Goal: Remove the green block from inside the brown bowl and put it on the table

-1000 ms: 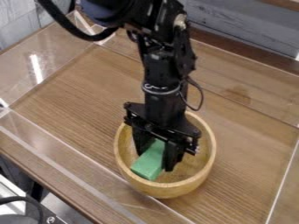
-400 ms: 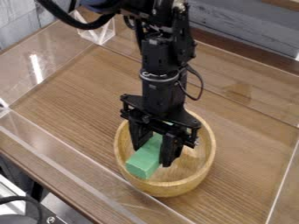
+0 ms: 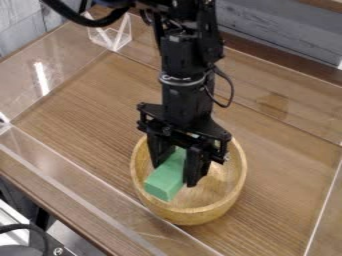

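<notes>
The gripper had its fingers clamped on the green block, over the brown bowl near the bench's front edge. The block looked light, rigid and smooth, best pinched across its narrow sides.

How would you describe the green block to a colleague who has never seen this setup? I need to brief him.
On the wood-grain table sits a round tan wooden bowl, near the front. Over it, the black gripper points down, shut on the green block, a small flat bar. It is the only bright green thing in the scene.
</notes>
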Controlling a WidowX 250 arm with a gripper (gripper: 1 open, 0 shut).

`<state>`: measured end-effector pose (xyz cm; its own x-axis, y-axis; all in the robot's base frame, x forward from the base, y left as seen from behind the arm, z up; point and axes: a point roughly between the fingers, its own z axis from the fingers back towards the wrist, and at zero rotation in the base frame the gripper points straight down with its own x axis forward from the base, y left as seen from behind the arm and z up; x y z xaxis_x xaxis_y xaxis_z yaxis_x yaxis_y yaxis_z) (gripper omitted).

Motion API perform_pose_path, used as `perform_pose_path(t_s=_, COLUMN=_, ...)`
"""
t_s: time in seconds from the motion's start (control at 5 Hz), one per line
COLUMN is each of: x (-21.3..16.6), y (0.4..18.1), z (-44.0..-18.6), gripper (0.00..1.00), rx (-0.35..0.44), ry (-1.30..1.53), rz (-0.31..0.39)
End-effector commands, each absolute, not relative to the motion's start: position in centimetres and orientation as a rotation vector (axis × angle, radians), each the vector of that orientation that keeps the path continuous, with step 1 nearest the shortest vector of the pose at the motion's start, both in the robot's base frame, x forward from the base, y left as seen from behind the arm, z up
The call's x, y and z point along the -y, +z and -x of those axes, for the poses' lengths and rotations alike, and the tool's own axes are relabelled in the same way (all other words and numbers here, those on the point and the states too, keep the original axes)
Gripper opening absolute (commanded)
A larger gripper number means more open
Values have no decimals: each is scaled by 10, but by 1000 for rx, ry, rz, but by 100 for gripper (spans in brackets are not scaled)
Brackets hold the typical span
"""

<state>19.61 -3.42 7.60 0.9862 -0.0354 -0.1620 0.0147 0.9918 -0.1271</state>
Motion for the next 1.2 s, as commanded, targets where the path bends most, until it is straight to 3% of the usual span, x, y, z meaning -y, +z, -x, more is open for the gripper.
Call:
perform_pose_path(t_s=0.0, x=32, y=93, z=-206, gripper=0, rx=-96, ry=-15, rz=141)
perform_pose_path(t_s=0.6, x=11, y=110, z=-204, gripper=0, rx=-70, ry=-8, rz=157)
perform_pose_path(t_s=1.0, x=-35, y=129, z=-201, gripper=0, rx=-17, ry=-10, rz=142)
